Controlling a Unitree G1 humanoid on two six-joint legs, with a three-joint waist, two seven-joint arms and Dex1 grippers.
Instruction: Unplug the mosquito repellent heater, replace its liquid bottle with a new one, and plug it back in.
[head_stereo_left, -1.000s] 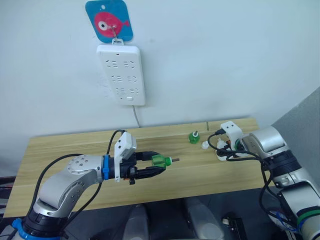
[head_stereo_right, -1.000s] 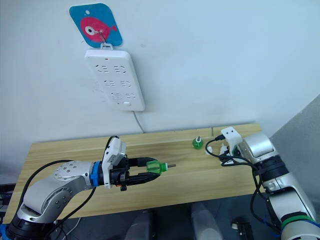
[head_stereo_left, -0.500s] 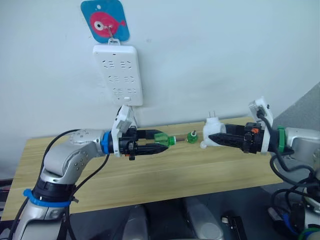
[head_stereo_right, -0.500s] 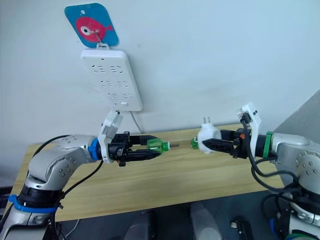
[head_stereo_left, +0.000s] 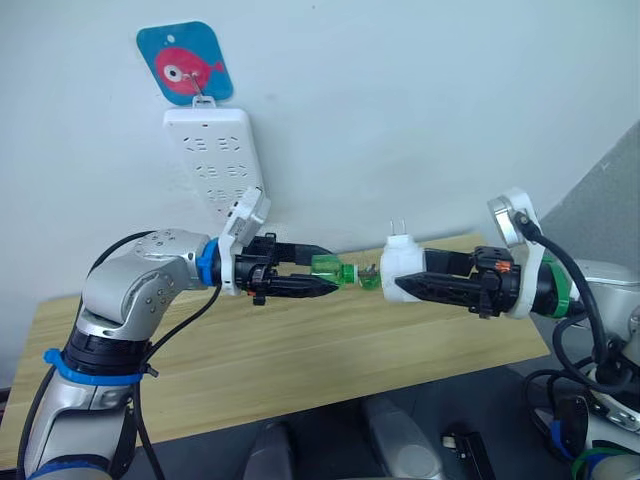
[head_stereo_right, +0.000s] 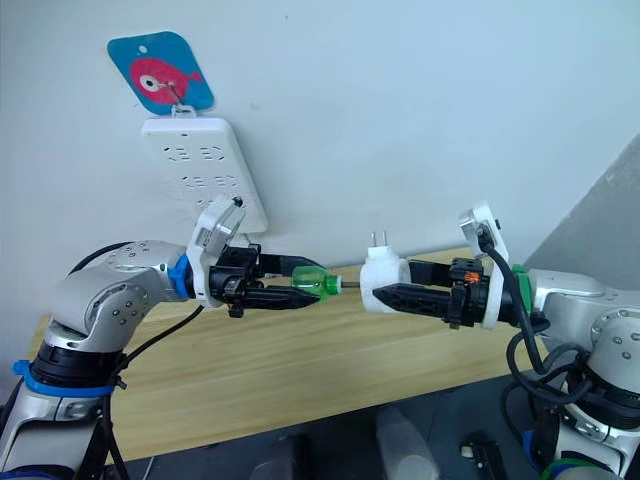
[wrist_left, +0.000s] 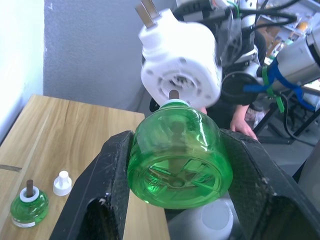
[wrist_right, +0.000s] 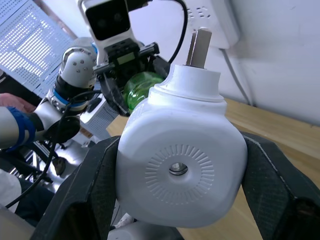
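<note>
A pale wall (head_stereo_left: 420, 110) fills the upper frame, with a light wooden table (head_stereo_left: 260, 370) across the lower half.

No words, brand names or numbers can be read anywhere in these views. The one sign is a picture, not text: a blue rounded-square card (head_stereo_left: 183, 63) at the upper left of the head views, hung on the pale wall, showing a pink-red fish with a white ring for an eye. Directly below it, the long white plastic multi-socket power strip (head_stereo_left: 214, 162) bears only socket slots, with no legible marking. The white rounded plastic heater (wrist_right: 181, 169), at the centre of the right wrist view, has a moulded ring of short radial ticks around its vent hole, but no lettering.
</note>
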